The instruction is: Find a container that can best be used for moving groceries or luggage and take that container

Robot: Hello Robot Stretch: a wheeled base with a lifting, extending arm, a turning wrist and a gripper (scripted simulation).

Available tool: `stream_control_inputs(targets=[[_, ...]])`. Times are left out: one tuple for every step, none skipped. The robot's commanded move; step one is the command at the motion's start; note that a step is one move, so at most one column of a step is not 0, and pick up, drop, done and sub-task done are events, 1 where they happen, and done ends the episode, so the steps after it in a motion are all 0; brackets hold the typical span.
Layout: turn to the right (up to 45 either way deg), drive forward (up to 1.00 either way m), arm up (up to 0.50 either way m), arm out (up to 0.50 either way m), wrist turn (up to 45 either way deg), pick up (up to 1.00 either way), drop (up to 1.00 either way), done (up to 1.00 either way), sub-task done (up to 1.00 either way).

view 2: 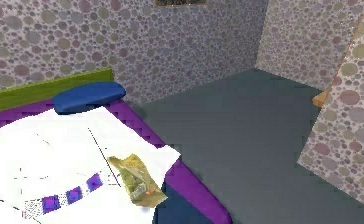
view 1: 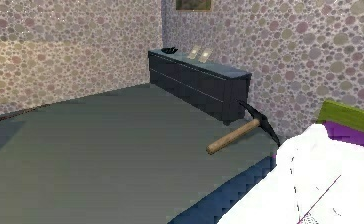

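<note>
Dark dresser [view 1: 202, 85], wooden handle [view 1: 235, 136] — perhaps a pickaxe, blue pillow [view 2: 88, 96]

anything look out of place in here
A pickaxe lies on the floor beside the dark dresser, and a crumpled tan-green thing sits on the bed's white cover. Both look dropped, not put away.

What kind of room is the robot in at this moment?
Most likely a bedroom. A bed with a blue pillow and a green headboard shows in the arm side view, and a dark dresser stands against the patterned wall in the forward view.
</note>
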Motion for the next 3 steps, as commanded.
stream_control_inputs(targets=[[0.0,0.0,0.5,0.0,0.0,0.0,0.0,0.0,0.0],[0.0,0.0,0.18,0.0,0.0,0.0,0.0,0.0,0.0],[0.0,0.0,0.0,0.34,0.0,0.0,0.0,0.0,0.0]])
